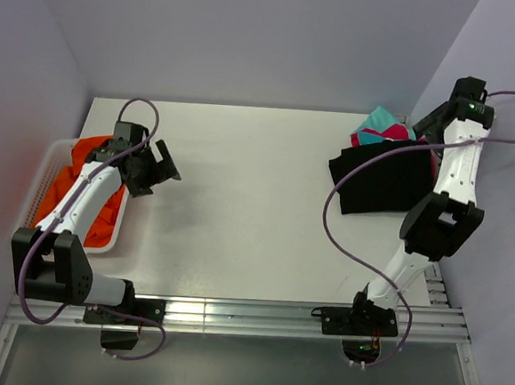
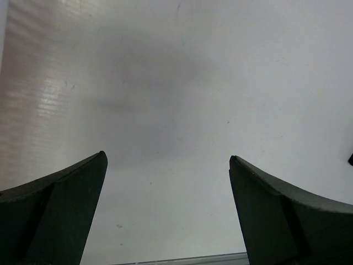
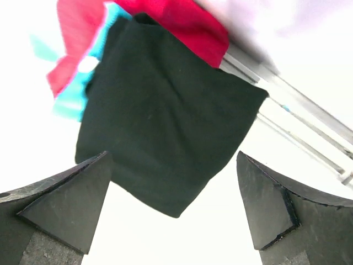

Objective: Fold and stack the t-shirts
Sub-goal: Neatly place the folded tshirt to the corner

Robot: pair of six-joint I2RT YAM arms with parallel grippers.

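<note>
A folded black t-shirt (image 1: pixel 379 180) lies at the table's right side, on top of a teal t-shirt (image 1: pixel 381 124) and a pink-red t-shirt (image 1: pixel 362 138). In the right wrist view the black t-shirt (image 3: pixel 165 121) fills the middle, with the pink-red one (image 3: pixel 187 22) and the teal one (image 3: pixel 71 99) sticking out behind it. My right gripper (image 3: pixel 172 157) is open and empty above the black shirt's near corner; in the top view it (image 1: pixel 420 127) is at the pile's far right. An orange t-shirt (image 1: pixel 83 192) lies bunched in a basket. My left gripper (image 1: pixel 162 181) is open and empty over bare table (image 2: pixel 168 160).
A white slatted basket (image 1: pixel 46 162) stands at the table's left edge under my left arm. Walls close in the back and both sides. A metal rail (image 3: pixel 309 127) runs along the table's right edge, and another rail (image 1: pixel 230 315) runs along the front.
</note>
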